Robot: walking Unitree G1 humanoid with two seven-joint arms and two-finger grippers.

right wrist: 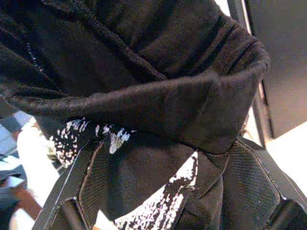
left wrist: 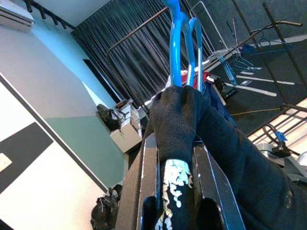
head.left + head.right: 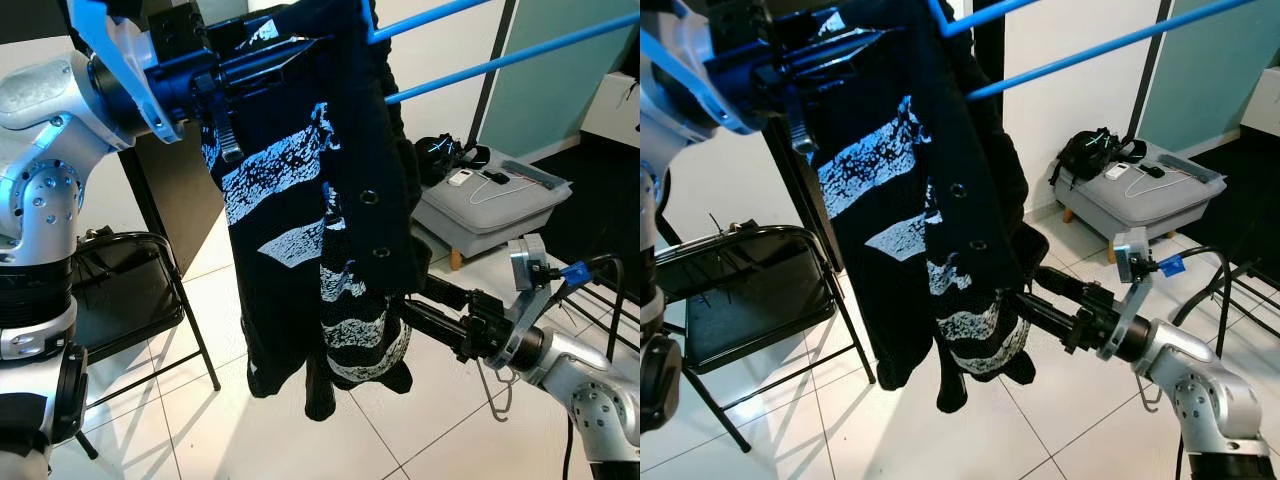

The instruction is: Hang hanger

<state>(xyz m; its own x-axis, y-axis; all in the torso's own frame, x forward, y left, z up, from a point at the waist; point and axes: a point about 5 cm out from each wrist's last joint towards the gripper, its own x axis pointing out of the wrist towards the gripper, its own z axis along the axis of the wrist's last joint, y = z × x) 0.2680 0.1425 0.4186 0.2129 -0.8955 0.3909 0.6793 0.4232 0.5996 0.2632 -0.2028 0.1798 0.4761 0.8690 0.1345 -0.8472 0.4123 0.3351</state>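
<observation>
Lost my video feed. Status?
Left gripper clamps hanger with black garment, held high. Right gripper open around garment's hem. Blue rails right beside.

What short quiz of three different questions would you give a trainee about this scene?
1. True or false: the left pincer holds the top of the black garment with white print, near the blue plastic hanger.
2. Which pincer is open around the garment's lower part? A) left B) right
3. Fill in: left of the garment stands a black folding ____.

Key: 1 true; 2 B; 3 chair.
</observation>
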